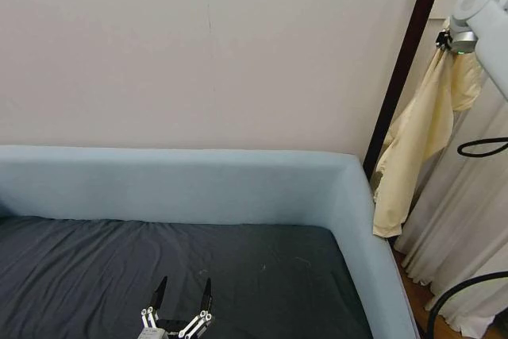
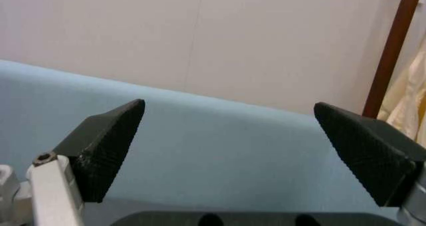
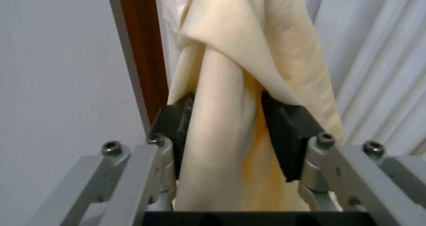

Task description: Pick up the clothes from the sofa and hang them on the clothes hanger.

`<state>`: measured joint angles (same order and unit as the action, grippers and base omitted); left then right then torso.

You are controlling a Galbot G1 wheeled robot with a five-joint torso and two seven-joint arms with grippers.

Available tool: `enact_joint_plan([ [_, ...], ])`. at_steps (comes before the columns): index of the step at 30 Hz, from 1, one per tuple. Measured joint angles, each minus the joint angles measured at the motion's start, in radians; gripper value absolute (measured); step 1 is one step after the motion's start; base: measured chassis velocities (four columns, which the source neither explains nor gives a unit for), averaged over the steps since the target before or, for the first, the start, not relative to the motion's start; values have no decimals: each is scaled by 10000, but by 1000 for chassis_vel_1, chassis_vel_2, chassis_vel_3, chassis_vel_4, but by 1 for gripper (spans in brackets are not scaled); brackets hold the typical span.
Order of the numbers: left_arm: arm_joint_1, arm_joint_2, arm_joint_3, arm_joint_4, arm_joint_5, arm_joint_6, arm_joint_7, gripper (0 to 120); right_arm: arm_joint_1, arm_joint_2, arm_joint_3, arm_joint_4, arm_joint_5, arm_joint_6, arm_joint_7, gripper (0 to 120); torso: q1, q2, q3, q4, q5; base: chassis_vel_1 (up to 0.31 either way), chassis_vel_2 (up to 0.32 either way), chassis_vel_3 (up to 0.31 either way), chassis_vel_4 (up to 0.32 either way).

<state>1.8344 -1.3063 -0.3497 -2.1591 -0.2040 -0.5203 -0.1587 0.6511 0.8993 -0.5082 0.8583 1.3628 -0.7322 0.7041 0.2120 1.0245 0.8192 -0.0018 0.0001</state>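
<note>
A plain pale wall [image 1: 198, 53] stands behind; pleated white curtains [image 1: 468, 220] hang at the right, above wooden floor [image 1: 414, 283].
</note>
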Motion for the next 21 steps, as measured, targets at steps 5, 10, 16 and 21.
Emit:
enact_joint_plan([
  [5,59,55,-18,-60,17,55,17,100,-396,-754,194,1744,-172,10,-149,63,0,-1,1,7,-2,0,0,0,0],
  [10,164,-45,68,-49,181,54,27,100,-1127,-1916,628,4238,282,99,-348,81,0,0,0,3,-1,0,0,0,0],
  [16,191,-66,114,-60,315,51,37,100,-2476,-3336,1700,6961,513,366,-804,99,-1,0,-1,3,-2,0,0,0,0],
  [21,127,-112,206,-41,433,85,50,100,-4480,-4671,3532,8731,552,859,-1624,100,0,0,0,6,-1,0,0,0,0],
])
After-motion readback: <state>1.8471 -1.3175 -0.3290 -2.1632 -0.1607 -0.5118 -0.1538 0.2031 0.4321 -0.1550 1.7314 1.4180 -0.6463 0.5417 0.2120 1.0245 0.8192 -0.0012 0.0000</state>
